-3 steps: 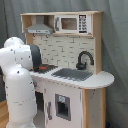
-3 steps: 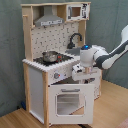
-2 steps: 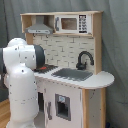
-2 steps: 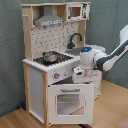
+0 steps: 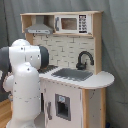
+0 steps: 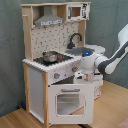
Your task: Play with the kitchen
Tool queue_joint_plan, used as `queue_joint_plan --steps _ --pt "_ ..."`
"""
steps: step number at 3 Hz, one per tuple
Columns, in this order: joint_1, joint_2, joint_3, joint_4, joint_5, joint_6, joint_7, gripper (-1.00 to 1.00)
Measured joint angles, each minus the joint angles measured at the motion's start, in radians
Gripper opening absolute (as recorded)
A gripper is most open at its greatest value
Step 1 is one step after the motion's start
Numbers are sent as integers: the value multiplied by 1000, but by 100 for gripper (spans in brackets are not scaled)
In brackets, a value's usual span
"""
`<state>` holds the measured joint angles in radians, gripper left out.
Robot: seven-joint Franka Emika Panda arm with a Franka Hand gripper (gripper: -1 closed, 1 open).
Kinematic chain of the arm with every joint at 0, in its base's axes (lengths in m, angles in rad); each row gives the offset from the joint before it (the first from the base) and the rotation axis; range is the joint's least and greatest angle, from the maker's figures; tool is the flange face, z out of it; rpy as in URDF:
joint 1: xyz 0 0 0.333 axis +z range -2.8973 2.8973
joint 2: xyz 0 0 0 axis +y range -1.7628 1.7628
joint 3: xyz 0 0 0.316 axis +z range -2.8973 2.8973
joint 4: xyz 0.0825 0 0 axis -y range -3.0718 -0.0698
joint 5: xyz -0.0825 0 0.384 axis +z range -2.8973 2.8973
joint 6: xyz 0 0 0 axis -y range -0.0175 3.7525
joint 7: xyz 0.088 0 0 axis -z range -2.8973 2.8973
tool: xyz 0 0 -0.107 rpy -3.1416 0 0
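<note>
Against curtain: kitchen (image 6: pixel 55 75) upright, long axis vertical; hand (image 6: pixel 80 76) by knobs, grip unclear.

The kitchen (image 6: pixel 50 75) shows matt white panels, light wood edges.

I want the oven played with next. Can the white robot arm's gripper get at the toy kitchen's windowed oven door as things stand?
Probably yes. In the second exterior view the gripper hangs at the knob panel just above the white windowed oven door, and nothing stands between them.
</note>
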<state>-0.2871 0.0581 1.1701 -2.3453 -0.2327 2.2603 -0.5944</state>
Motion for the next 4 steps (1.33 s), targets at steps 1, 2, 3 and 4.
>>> queue_joint_plan --steps 1,2,3,4 --pt "5 38 29 -2 -20 18 96 -100" --pt "12 67 59 -2 -35 39 183 -100" --pt "44 80 71 -2 -50 62 278 -100" --pt "93 80 71 -2 -59 87 364 -100"
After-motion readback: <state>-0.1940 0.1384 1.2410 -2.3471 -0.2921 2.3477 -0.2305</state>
